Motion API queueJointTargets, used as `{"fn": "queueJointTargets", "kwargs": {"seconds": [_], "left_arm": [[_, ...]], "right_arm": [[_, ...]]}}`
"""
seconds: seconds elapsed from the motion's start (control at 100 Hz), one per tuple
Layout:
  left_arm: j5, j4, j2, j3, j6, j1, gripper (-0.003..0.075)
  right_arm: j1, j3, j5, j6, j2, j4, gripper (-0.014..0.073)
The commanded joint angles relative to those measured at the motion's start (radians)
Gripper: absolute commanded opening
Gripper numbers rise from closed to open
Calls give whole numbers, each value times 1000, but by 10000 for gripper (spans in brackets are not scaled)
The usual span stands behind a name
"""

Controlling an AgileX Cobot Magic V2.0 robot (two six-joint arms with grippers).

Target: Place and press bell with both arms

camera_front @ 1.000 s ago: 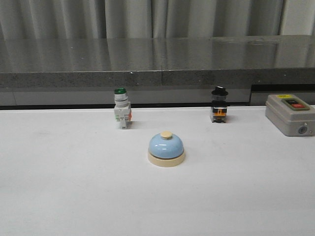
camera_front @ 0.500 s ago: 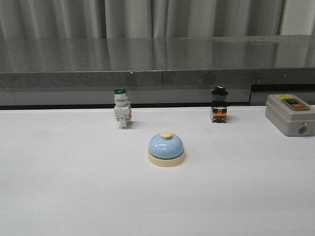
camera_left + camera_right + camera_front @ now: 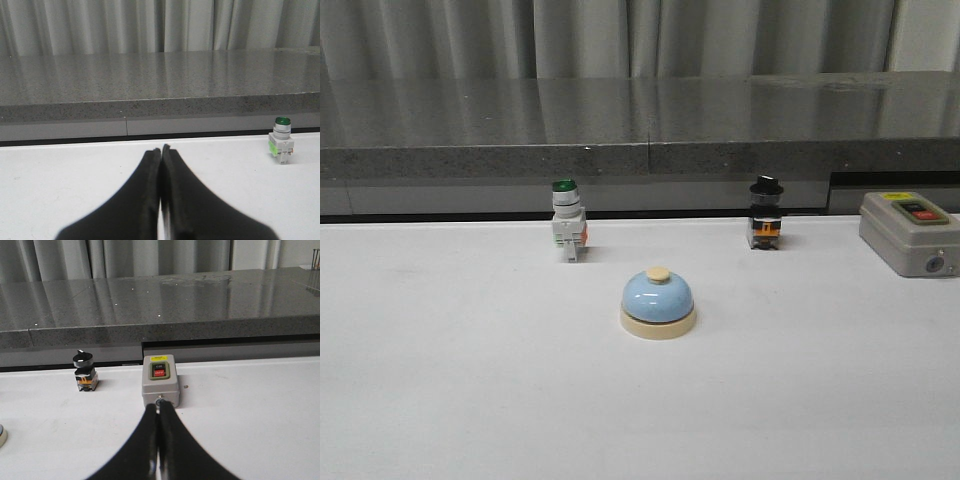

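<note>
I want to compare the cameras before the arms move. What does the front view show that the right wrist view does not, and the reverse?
Only the front view shows the whole light-blue bell and the green-capped push-button switch. Only the right wrist view shows the right gripper, its fingers closed together; of the bell it shows just a sliver at the picture's edge. Both views show the black-knobbed selector switch, the grey switch box, the white table and the grey stone ledge.

Soft, even overhead light is falling; the stone ledge [image 3: 640, 120] is showing glare; shadows are lying faint; close fingers [image 3: 145, 200] are blurring.
</note>
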Motion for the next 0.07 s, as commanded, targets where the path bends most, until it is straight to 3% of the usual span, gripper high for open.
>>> {"fn": "queueJointTargets", "kwargs": {"seconds": [0.0,0.06], "left_arm": [[-81,-9,-34,23,-8,2,-19],[-81,-9,-34,23,-8,2,-19]], "right_arm": [[-7,-2,-73,0,-9,-10,-68],[-7,-2,-73,0,-9,-10,-68]]}}
